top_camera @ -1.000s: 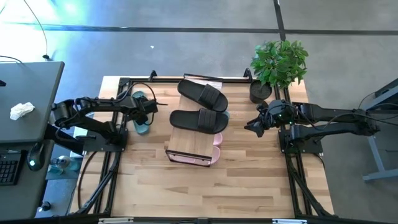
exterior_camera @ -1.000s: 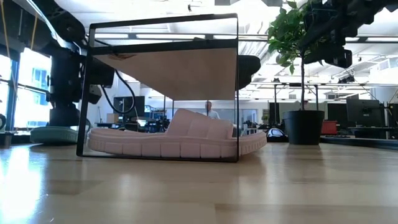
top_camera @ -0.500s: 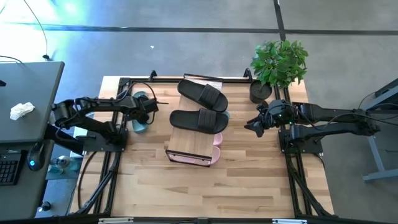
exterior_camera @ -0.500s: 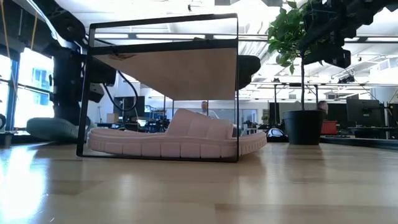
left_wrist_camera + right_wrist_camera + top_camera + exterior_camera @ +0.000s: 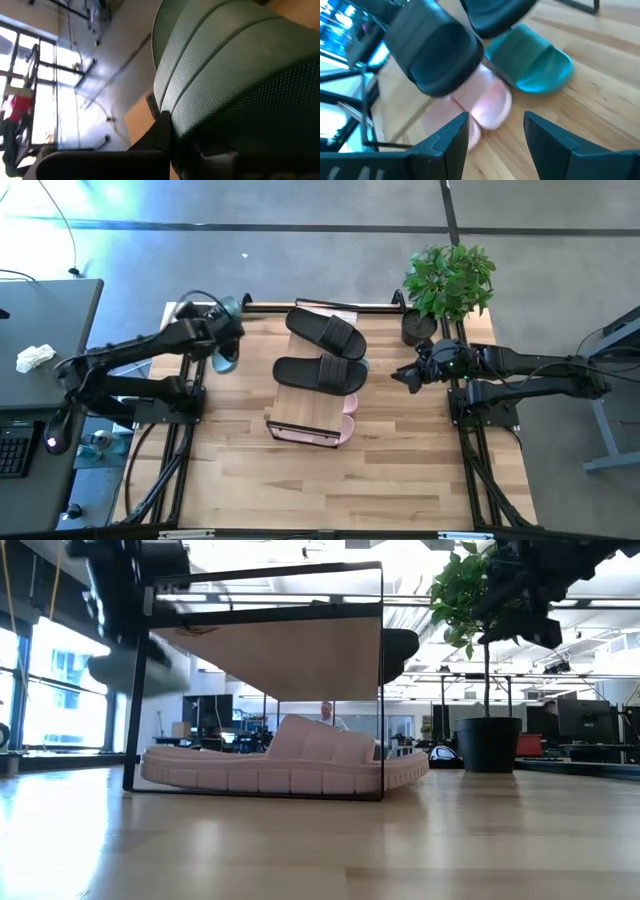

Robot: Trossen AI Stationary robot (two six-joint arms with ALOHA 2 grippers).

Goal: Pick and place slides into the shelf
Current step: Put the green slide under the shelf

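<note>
My left gripper point(image 5: 226, 336) is raised over the table's far left part and is shut on a dull green slide point(image 5: 225, 359). In the low view that green slide point(image 5: 124, 670) hangs in the air. The shelf point(image 5: 300, 412) carries two black slides point(image 5: 325, 331) point(image 5: 320, 372) on its plank top. A pale pink slide point(image 5: 285, 768) lies under the shelf on the table. My right gripper point(image 5: 404, 377) is open, right of the shelf and above the table. Its wrist view shows a second green slide point(image 5: 532, 66), a pink slide point(image 5: 489, 101) and a black slide point(image 5: 435, 55). My left gripper holds the green slide from above, lifted clear of the table. In the left wrist view one dark finger point(image 5: 161, 134) lies against the slide's ribbed green surface point(image 5: 200, 115). The slide itself hides the other finger, so the exact part does not show.
A potted plant point(image 5: 446, 285) stands at the table's far right corner, just beyond my right gripper. The near half of the wooden table point(image 5: 330, 485) is bare wood. Black frame rails run along the table's left and right sides.
My left gripper has risen and moved toward the table's far edge. It has carried the green slide up from the table, and the slide now hangs clear. The shelf and the other slides have stayed in place.
</note>
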